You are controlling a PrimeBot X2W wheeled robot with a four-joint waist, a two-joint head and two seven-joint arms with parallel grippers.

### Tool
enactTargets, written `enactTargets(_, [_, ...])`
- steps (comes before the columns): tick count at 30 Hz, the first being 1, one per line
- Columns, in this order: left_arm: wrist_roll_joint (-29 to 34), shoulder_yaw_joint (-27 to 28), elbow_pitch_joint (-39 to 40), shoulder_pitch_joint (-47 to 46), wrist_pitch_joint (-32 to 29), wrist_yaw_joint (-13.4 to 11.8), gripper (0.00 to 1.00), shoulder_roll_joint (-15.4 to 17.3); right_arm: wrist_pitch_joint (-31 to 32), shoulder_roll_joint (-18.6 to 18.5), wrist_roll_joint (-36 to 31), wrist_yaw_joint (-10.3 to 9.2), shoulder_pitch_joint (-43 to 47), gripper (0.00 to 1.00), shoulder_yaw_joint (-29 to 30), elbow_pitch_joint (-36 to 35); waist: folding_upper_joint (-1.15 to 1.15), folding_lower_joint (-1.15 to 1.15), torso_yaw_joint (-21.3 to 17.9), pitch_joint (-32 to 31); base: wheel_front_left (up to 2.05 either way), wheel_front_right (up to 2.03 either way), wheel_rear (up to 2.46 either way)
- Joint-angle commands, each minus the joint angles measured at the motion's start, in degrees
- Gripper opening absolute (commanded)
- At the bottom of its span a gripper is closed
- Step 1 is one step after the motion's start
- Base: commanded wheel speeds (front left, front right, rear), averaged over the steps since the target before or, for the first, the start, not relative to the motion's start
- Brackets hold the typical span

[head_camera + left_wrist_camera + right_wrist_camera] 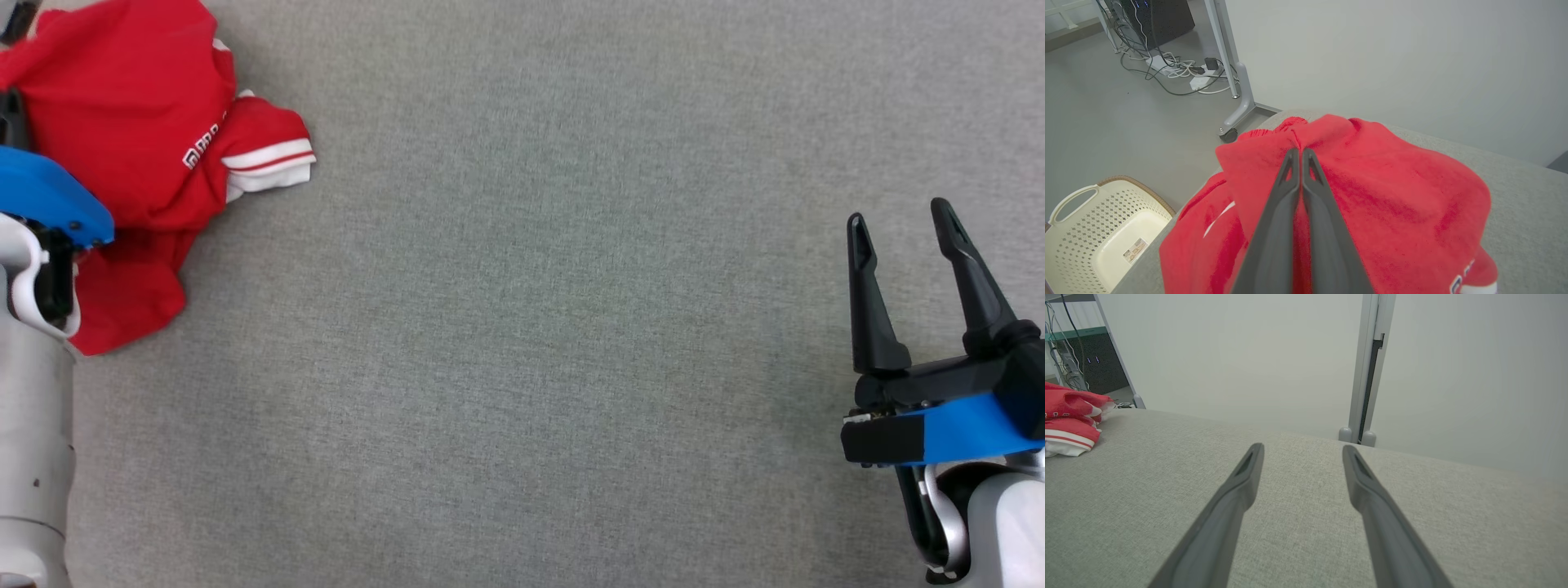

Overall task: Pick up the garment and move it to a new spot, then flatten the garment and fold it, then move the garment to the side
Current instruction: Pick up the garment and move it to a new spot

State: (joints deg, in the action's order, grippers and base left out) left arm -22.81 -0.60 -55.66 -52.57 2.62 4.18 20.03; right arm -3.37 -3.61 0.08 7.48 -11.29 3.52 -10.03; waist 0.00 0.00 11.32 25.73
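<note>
Your left gripper [1300, 152] has its fingers pressed together, pinching a fold of the red garment [1392, 196]. The garment lies bunched at the far left corner of the grey table [522, 327]. Your right gripper [898, 219] is spread wide, holding nothing. The left wrist view shows a cream basket [1069, 245] on the floor, with a sticker [1135, 250] inside.

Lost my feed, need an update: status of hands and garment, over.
Left hand shut on red garment, bunched at table left edge. Right hand open, holding nothing. No obstruction seen.
</note>
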Motion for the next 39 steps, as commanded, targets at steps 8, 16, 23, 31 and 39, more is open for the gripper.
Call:
enactTargets(8, [2.25, -2.30, 3.41, -4.07, 4.84, 0.85, 0.00, 2.10, -2.53, 0.63, 2.01, 0.03, 1.41, 1.00, -0.60, 3.77, 0.00, 0.00, -2.76, -6.72, 0.00, 0.00, 0.00])
enactTargets(16, [5.29, -6.48, 14.19, -7.63, 4.51, 1.24, 0.00, 2.05, -5.03, 0.73, 4.73, 0.03, 3.15, 1.00, -0.63, 7.29, 0.00, 0.00, -6.17, -11.55, 0.00, 0.00, 0.00])
enactTargets(23, [6.76, -10.34, 29.17, -10.10, -0.70, 1.20, 0.00, 0.56, -7.35, 0.72, 7.62, 0.03, 3.21, 1.00, -1.47, 9.93, 0.00, 0.00, -11.46, -13.59, 0.00, 0.00, 0.00])
enactTargets(31, [6.87, -14.83, 41.94, -10.96, -7.39, 1.19, 0.00, -2.49, -9.56, 0.69, 10.04, 0.03, 2.15, 1.00, -2.33, 12.62, 0.00, 0.00, -19.92, -13.11, 0.00, 0.00, 0.00])
enactTargets(39, [5.73, -19.67, 43.99, -6.32, -8.87, 1.23, 0.00, -6.89, -11.08, 0.72, 11.87, 0.03, 0.90, 1.00, -3.19, 14.82, 0.00, 0.00, -25.46, -11.30, 0.00, 0.00, 0.00])
